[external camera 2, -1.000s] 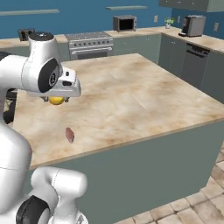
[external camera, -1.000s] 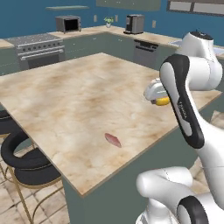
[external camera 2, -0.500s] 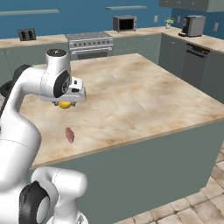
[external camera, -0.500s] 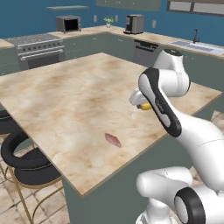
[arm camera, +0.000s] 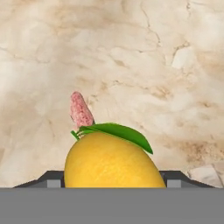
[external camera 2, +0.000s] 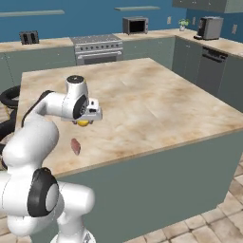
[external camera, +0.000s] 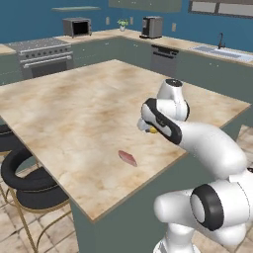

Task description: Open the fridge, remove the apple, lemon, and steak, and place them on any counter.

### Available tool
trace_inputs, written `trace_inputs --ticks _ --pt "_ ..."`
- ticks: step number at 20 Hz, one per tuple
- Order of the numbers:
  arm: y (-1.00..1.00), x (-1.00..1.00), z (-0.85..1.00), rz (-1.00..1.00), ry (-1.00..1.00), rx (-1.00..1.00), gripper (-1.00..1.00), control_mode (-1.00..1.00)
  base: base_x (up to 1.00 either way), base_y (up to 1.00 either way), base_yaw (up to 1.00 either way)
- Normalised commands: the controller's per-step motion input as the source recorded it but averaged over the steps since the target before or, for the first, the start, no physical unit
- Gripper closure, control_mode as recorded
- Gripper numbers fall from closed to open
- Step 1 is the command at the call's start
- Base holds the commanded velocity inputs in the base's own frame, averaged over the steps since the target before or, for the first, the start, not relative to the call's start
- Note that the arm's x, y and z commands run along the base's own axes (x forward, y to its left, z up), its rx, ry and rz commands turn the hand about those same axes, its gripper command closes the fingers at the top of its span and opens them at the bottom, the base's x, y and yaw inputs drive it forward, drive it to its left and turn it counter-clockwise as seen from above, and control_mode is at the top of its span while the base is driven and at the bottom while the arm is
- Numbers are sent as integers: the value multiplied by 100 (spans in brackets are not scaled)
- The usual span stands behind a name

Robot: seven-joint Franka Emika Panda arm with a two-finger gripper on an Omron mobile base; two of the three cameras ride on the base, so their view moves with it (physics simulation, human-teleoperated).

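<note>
Having swung lower over the counter [external camera: 74,108], the claw [external camera 2: 84,122] grips the lemon [arm camera: 113,159] still well above the stone, near the steak [external camera: 127,158]; released while still above it, the fruit could roll off the edge.

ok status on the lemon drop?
Gripper shut on the lemon, still well above the counter. Steak already down nearby. Nothing in the way.
</note>
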Motion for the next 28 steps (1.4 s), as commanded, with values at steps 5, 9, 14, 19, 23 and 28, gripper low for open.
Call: trace_inputs --ticks 5,9,14,19,23,28 --pt "-2 33 -77 0 1 -5 100 -100 0 0 0" --pt "-7 17 -68 0 0 -5 100 -100 0 0 0" --pt "-3 15 -62 0 0 -4 100 -100 0 0 0" --pt "-2 10 -43 0 1 -1 100 -100 0 0 0" --pt "-8 3 -17 0 5 0 100 -100 0 0 0" --pt "-9 4 -15 0 4 0 100 -100 0 0 0"
